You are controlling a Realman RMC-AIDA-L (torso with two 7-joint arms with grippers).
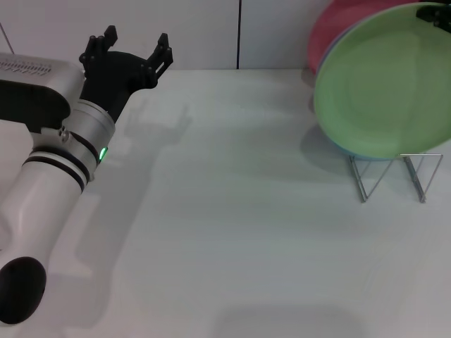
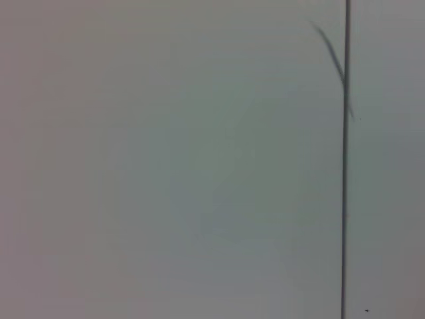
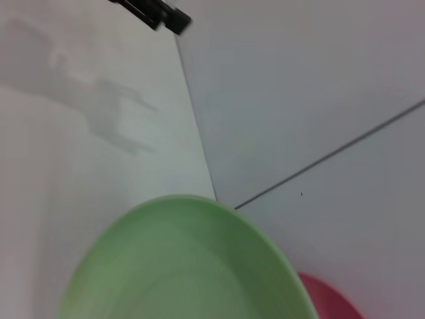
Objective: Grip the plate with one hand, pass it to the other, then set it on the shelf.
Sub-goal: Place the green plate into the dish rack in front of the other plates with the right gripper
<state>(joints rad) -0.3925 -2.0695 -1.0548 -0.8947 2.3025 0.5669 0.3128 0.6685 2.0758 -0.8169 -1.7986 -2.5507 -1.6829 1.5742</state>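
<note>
The light-green plate stands tilted at the far right, its lower edge at the wire shelf. My right gripper shows only as a black tip on the plate's top rim and looks shut on it. The plate fills the bottom of the right wrist view. My left gripper, black on the thick white arm with the green light, is open and empty, raised at the far left, well away from the plate. Its tip also shows in the right wrist view.
A pink plate leans behind the green one, with a lavender-blue rim between them; the pink one also shows in the right wrist view. A white wall with a dark seam bounds the back of the white table.
</note>
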